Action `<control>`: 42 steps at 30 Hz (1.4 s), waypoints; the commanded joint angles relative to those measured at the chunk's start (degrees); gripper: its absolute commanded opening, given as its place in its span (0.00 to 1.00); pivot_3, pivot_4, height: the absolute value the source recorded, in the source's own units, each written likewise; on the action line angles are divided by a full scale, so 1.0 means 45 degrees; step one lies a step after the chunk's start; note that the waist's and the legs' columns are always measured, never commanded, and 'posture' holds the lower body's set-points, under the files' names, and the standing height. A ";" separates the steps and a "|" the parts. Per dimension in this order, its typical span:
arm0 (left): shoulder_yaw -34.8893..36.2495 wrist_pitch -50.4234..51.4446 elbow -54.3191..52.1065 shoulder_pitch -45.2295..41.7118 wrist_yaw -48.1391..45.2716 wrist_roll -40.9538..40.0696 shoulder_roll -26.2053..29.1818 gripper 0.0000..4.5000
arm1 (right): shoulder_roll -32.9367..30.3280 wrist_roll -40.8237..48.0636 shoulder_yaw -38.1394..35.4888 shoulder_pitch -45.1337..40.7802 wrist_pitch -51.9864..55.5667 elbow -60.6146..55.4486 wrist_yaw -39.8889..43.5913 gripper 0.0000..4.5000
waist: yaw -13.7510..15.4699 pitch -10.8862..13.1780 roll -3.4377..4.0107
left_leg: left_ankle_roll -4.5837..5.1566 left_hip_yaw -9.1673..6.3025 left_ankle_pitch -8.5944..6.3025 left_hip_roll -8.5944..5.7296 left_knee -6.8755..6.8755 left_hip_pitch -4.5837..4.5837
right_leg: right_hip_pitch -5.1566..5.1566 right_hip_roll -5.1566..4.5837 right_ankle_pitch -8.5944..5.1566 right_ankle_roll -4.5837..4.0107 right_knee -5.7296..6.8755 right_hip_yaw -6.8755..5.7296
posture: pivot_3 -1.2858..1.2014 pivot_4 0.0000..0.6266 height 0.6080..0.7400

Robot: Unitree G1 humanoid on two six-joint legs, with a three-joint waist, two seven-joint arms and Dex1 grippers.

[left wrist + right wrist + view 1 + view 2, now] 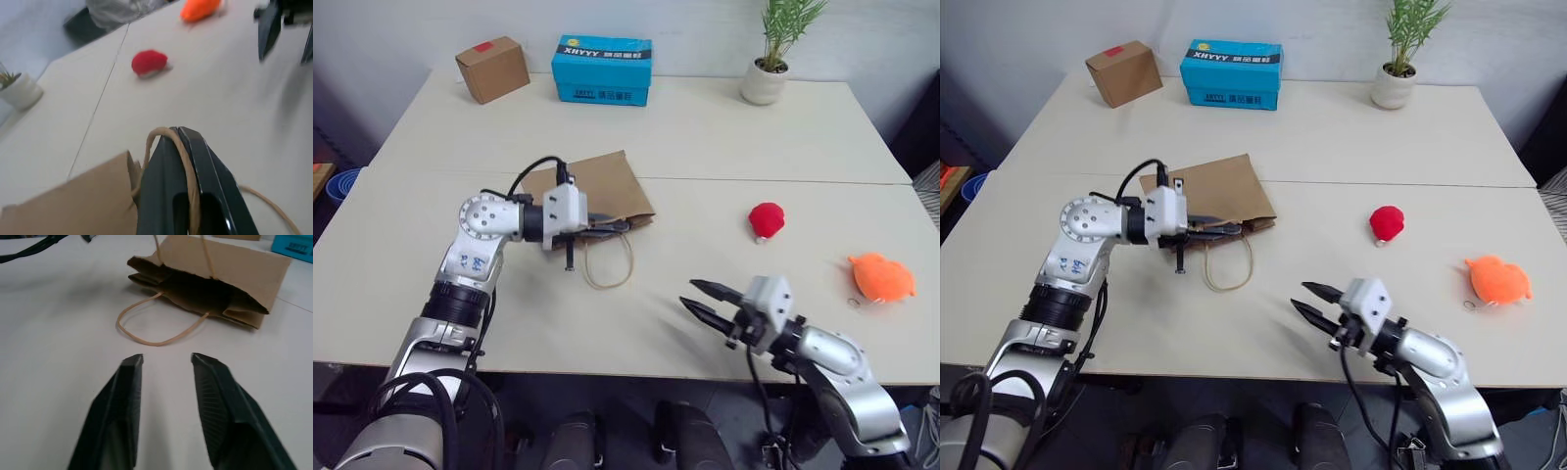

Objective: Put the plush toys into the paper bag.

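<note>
On table (705,127): paper bag (607,186) flat, upper handle (188,166) clamped in closed left gripper (619,225). Right gripper (702,299) parted, empty, near front edge. Red plush toy (766,219), orange plush toy (880,277) apart, right of bag.

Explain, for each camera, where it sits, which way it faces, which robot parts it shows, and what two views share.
Head stereo pair: looks forward and down over the table, both arms, paper bag.
Left wrist: looks along the left gripper, shut on the bag handle, toward the red plush toy and orange plush toy.
Right wrist: looks along the open right gripper into the bag's mouth.
Shared: both wrist views show the bag.
</note>
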 commanded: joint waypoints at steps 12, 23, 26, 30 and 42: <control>0.1045 0.4834 -0.3794 0.0119 0.1099 -0.2958 -0.1383 0.00 | 0.3135 -0.2518 0.2397 -0.5411 0.0754 0.4464 -0.1914 0.01 | -0.0176 0.0000 0.0000 | 0.0003 -0.0056 0.0008 -0.0009 0.0015 -0.0041 | 0.0004 -0.0003 0.0000 0.0000 -0.0007 0.0028 | 0.52 0.24 1.00; 0.2319 0.6586 -0.3824 -0.0864 0.2178 -0.4408 -0.1993 0.00 | 0.3588 -0.3633 0.2863 -0.6042 0.0978 0.7062 -0.1941 0.01 | -0.0192 0.0000 0.0000 | -0.0007 -0.0066 0.0014 -0.0009 0.0015 -0.0049 | 0.0003 -0.0002 0.0000 0.0000 -0.0008 0.0025 | 0.52 0.24 1.00; 0.3015 0.6983 -0.3261 -0.1603 0.2470 -0.4961 -0.2110 0.00 | 0.3425 -0.3836 0.2957 -0.5697 0.1419 0.7027 -0.1911 0.01 | -0.0208 0.0000 -0.0001 | -0.0008 -0.0069 0.0014 -0.0009 0.0017 -0.0048 | 0.0006 -0.0003 0.0000 0.0001 -0.0009 0.0023 | 0.52 0.24 1.00; 0.3677 0.7581 -0.2532 -0.2725 0.2532 -0.5593 -0.2040 0.00 | 0.3321 -0.4151 0.2979 -0.5437 0.2255 0.6759 -0.2224 0.01 | -0.0211 -0.0002 -0.0002 | -0.0013 -0.0070 0.0016 -0.0009 0.0015 -0.0038 | 0.0014 0.0000 0.0000 0.0001 -0.0008 0.0023 | 0.52 0.24 1.00; 0.2190 0.7160 -0.3245 -0.1493 0.1678 -0.4544 -0.2387 0.00 | 0.3500 -0.2145 0.1583 -0.4643 0.2024 0.4254 -0.1307 0.04 | -0.0187 -0.0003 -0.0003 | -0.0018 -0.0071 0.0017 -0.0014 0.0012 -0.0022 | 0.0030 0.0028 0.0000 0.0001 -0.0009 0.0027 | 0.52 0.24 1.00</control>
